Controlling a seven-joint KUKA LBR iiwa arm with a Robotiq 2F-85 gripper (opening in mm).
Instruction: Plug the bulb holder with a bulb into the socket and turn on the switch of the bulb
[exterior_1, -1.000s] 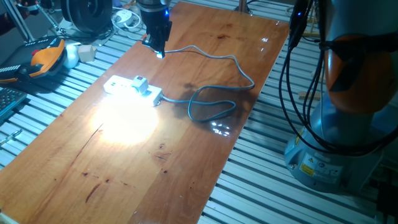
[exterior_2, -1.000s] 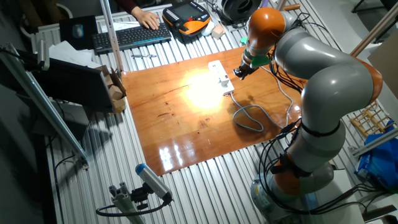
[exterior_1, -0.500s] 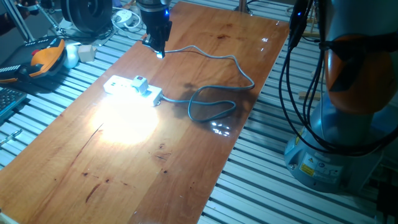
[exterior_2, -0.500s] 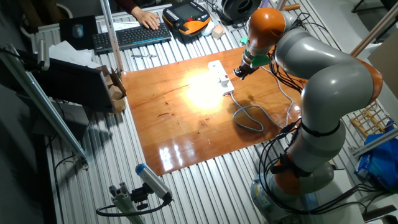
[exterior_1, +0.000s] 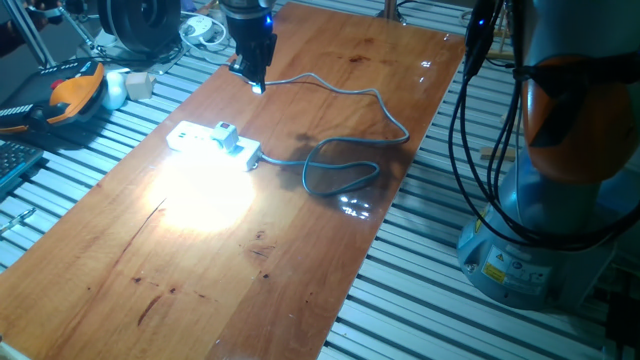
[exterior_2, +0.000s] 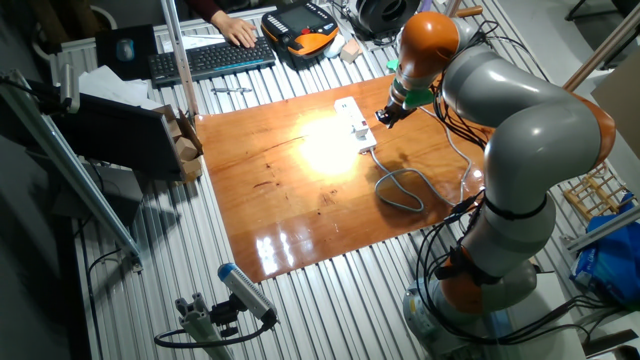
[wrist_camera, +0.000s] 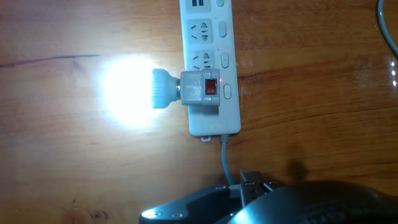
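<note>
The bulb holder (wrist_camera: 202, 90) is sitting plugged into the power strip (wrist_camera: 208, 68) on the wooden worktop (exterior_1: 300, 240), its bulb (wrist_camera: 134, 93) glowing brightly, so the task is looking finished, while the gripper (exterior_1: 252, 72) is hovering apart, its jaws shut on nothing.

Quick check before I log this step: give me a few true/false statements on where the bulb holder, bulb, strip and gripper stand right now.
1. The bulb holder is plugged into the socket. True.
2. The bulb is dark. False: it glows brightly and lights the table.
3. The gripper is clamped on the holder. False: it is clear of it, above the grey cable.
4. The holder sits in the outlet nearest the strip's cable end. True.
5. The cable lies straight. False: it loops.
</note>
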